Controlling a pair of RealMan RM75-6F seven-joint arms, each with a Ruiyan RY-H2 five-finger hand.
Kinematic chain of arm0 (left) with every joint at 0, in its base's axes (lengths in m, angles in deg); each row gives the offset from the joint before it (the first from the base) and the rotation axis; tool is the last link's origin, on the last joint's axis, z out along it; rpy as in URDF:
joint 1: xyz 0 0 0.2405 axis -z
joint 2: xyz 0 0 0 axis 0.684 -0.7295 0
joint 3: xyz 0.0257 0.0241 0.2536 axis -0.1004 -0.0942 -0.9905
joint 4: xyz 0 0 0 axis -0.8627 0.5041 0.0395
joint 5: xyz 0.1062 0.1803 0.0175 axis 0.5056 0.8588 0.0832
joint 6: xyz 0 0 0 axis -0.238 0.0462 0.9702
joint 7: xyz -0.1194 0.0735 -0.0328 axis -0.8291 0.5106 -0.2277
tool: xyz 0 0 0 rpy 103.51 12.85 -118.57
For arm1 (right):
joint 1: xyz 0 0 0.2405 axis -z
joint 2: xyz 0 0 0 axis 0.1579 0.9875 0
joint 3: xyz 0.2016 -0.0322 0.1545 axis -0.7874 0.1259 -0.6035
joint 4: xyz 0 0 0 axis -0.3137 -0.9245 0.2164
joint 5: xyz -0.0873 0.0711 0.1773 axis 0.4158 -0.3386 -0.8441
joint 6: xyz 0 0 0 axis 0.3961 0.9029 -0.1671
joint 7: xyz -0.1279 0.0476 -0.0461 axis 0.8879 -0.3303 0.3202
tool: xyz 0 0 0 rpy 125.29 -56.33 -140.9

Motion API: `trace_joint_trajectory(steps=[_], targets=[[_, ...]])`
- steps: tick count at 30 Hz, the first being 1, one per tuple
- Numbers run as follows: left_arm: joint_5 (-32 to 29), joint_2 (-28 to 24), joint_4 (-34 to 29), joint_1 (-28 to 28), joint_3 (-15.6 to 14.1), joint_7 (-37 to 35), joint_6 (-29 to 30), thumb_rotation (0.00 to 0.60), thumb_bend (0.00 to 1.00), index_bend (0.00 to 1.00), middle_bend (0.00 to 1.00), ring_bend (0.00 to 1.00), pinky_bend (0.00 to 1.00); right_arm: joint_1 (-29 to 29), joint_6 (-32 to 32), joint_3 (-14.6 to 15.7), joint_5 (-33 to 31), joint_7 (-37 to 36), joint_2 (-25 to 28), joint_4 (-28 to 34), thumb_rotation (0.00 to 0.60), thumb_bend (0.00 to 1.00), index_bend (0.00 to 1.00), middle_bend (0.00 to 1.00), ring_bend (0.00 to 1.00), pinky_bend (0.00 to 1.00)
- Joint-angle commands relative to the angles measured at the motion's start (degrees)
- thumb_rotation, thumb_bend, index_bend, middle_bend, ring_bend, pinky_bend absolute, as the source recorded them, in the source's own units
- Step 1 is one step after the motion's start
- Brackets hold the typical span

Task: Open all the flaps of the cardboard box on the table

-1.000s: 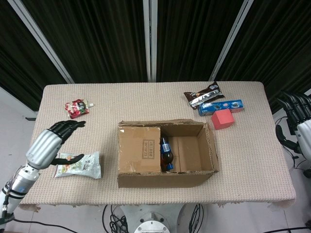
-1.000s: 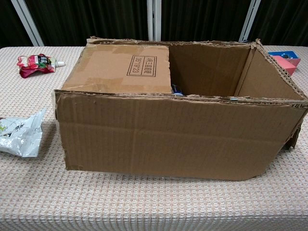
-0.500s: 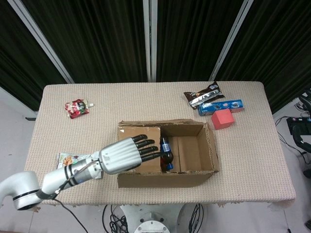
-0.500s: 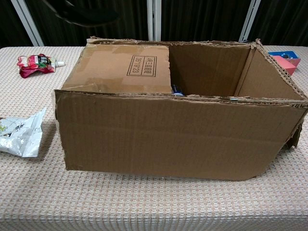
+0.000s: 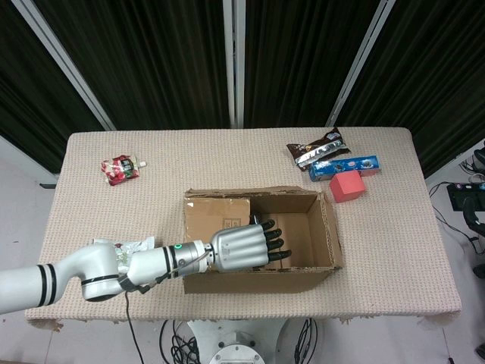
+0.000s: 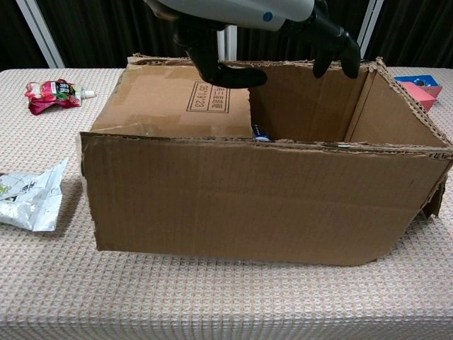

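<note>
The cardboard box (image 5: 261,240) sits at the centre of the desk (image 5: 409,250), one flap (image 5: 216,216) lying flat across its left half. The left hand (image 5: 246,247) hovers above the box's open middle, fingers (image 5: 274,243) apart and holding nothing; in the chest view the frame's top edge cuts it off. It hides most of what lies inside. The right hand appears only at the head view's right edge.
</note>
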Motion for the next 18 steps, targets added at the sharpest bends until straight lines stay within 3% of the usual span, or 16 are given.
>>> trace_joint_trajectory(steps=[1,6,12,18], targets=[[-2.49,1.09,1.41,1.84,-0.57,1.76,-2.27,0.6,0.56,0.13,0.24,0.18,0.27,0.07,-0.06,-0.26,-0.08,-0.45,-0.36,-0.56,0.6,0.48,0.0,0.0,0.0,0.0],[-4.35,1.47,3.01,3.18,-1.41,4.98,-3.53,0.6,0.61,0.14,0.28,0.18,0.27,0.08,-0.11,-0.69,-0.04,-0.94,-1.19,-1.85,0.6,0.48,0.0,0.0,0.0,0.0],[-7.12,1.02,2.73,4.14,-2.9,8.38,-5.48,0.6,0.77,0.16,0.3,0.18,0.27,0.06,-0.23,-1.16,-0.12,-1.92,-2.14,-3.2,0.6,0.48,0.0,0.0,0.0,0.0],[-9.44,1.07,2.49,5.08,-3.82,11.36,-6.02,0.6,0.8,0.17,0.3,0.17,0.27,-0.04,-0.54,-1.5,-0.1,-2.7,-2.84,-4.19,0.6,0.48,0.0,0.0,0.0,0.0]])
